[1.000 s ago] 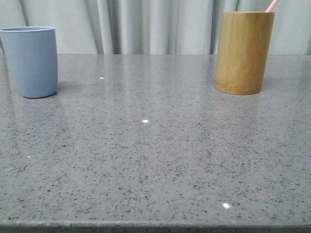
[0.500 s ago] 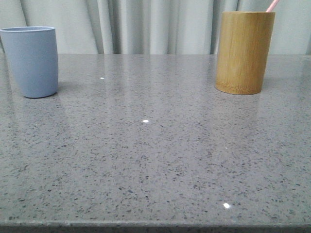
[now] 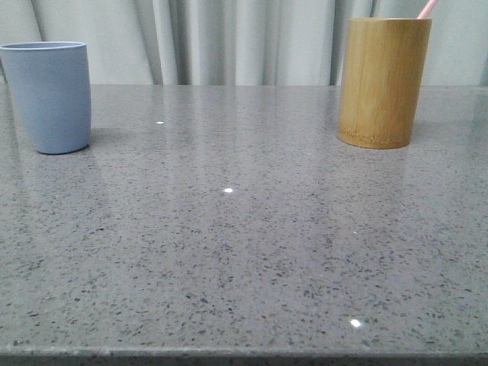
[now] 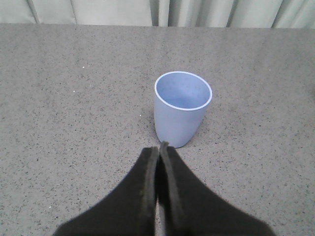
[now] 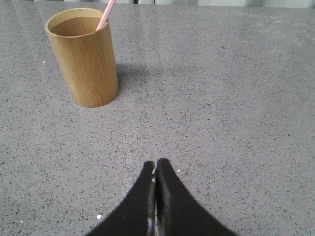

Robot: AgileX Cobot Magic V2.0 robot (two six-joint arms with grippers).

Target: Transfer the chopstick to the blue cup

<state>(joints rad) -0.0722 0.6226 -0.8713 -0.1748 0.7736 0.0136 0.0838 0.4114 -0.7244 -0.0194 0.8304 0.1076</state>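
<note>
A: We're sitting right at the opening step here. The chopstick is poking out of the bamboo holder at the upper right of the front view, leaning on the rim, untouched.

B: And the blue cup is waiting at the upper left, empty and upright, well apart from the holder across the grey table.

A: Both arms are hanging back. The right gripper is showing its fingers pressed together, holding nothing, with the holder off in the upper left of its wrist view.

B: Same story for the left gripper: fingers closed, empty, tips pointing just short of the cup.

A: So I'm judging the next move belongs to the right arm: spreading those fingers, swinging toward the holder, pinching the thin pink tip above the rim.

B: Narrow target, that one, calling for careful lining up.
</note>
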